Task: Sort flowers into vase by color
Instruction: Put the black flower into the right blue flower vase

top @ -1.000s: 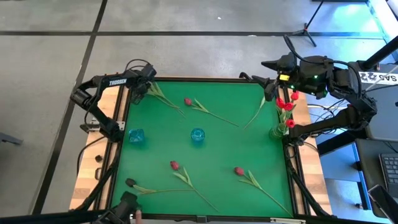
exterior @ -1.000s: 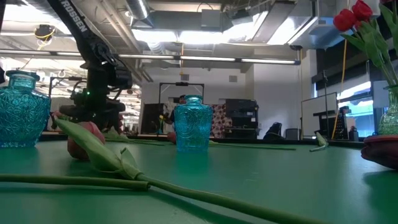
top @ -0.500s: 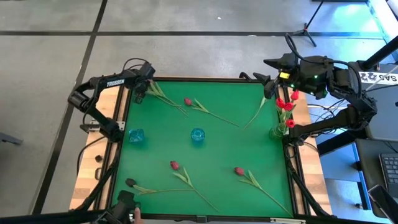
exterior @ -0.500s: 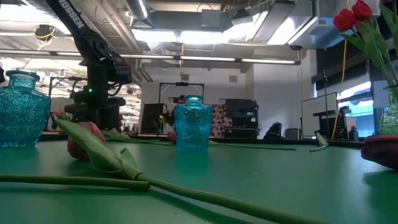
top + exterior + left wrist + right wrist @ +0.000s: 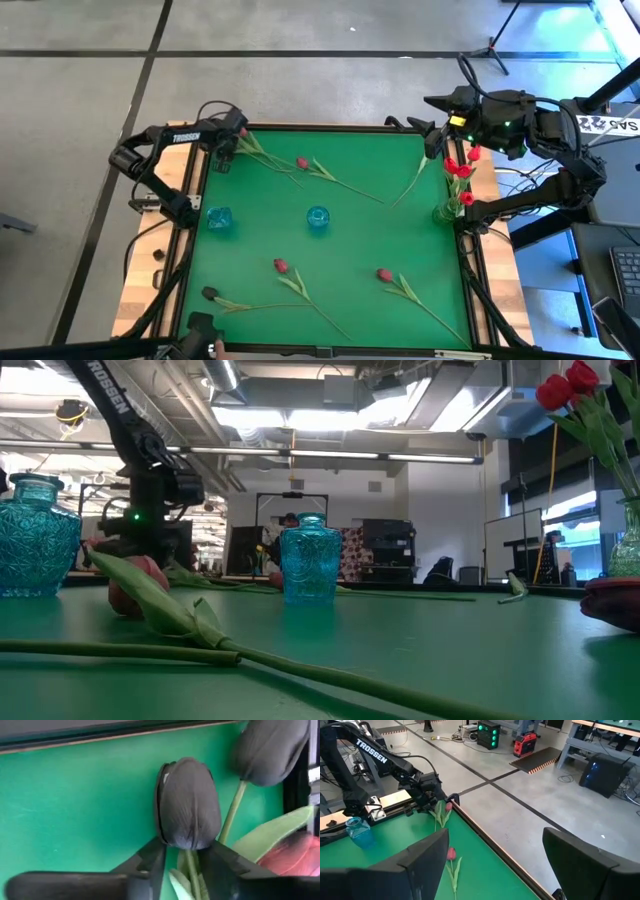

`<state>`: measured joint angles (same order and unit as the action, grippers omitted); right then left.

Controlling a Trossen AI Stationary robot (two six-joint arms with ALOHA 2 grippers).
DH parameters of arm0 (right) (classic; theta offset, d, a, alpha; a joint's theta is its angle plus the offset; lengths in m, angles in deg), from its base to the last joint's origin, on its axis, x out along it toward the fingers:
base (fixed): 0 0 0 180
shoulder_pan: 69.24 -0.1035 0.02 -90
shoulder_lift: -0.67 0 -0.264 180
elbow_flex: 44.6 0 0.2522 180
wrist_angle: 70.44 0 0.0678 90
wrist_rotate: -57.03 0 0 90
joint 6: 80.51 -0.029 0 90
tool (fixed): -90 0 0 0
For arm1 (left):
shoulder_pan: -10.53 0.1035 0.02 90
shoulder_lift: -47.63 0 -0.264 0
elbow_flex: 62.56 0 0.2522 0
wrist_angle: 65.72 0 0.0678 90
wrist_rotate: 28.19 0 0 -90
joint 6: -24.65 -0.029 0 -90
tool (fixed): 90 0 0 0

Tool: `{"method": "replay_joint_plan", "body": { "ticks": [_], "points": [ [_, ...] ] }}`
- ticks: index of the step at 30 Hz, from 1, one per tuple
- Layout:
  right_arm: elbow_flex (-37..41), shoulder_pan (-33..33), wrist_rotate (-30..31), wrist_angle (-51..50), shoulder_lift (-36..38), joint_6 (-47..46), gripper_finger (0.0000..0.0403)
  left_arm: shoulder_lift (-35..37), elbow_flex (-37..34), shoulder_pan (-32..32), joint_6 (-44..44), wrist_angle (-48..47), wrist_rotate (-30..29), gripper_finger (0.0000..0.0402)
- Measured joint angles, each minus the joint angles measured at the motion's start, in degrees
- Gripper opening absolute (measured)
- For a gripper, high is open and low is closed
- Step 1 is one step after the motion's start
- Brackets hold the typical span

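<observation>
Two gripper fingers (image 5: pixel 150 865) of left gripper (image 5: pixel 186 870) narrowly flanking black tulip (image 5: pixel 189 805) stem, right gripper (image 5: pixel 492 865) wide.

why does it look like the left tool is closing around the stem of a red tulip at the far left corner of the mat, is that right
Not red: the left wrist view shows the left tool with its fingers on either side of the stem just below a black tulip head. The rest holds: in the high view that tool is at the green mat's far left corner.

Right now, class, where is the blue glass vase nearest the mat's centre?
In the high view, the blue glass vase stands mid-mat, right of another blue vase.
</observation>
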<state>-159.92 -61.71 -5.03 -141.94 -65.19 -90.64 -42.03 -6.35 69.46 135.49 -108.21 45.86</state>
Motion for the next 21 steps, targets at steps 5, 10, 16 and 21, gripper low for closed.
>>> {"method": "replay_joint_plan", "body": {
  "ticks": [5, 10, 16, 21],
  "points": [
    [0.00, 0.00, -0.02, -0.34, 0.00, -0.01, 0.0321, 1.88, 0.22, -1.08, -0.32, 0.33, 0.68, 0.0029],
    [0.00, 0.00, -0.04, -0.73, 0.00, 0.09, 0.0321, 6.56, 0.65, -1.16, -5.47, 0.43, -1.20, 0.0010],
    [0.02, 0.00, -0.09, -0.38, 0.66, 1.77, 0.0321, 18.17, 0.75, -4.87, -16.82, 0.78, -3.95, 0.0007],
    [0.02, 0.00, -1.01, 1.99, 1.03, 4.62, 0.0321, 28.17, 0.75, -13.95, -32.88, 3.13, -4.07, 0.0007]
  ]
}}
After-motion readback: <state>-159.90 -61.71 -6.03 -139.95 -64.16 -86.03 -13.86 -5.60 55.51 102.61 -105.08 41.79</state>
